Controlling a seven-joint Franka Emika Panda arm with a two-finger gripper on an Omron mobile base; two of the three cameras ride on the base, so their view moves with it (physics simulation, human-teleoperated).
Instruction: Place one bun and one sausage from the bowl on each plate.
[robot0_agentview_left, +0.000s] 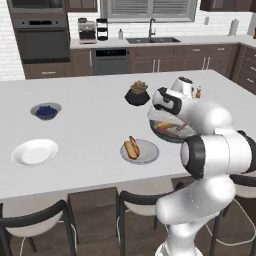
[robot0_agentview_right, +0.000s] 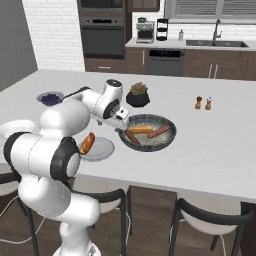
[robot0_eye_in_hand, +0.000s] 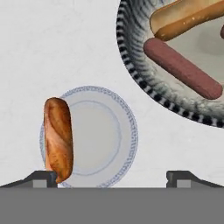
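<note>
My gripper (robot0_eye_in_hand: 111, 177) hung with jaws spread wide, holding nothing, above the near plate (robot0_eye_in_hand: 103, 140). A bun (robot0_eye_in_hand: 57, 138) lay along that plate's rim. Just beside the plate, the bowl (robot0_eye_in_hand: 131, 65) held another bun (robot0_eye_in_hand: 186, 17) and a sausage (robot0_eye_in_hand: 181, 68), likely my next pick.

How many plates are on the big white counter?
2. One empty plate sits on the left, near the blueberry bowl. The other plate, holding a bun, lies beside the big speckled bowl.
</note>
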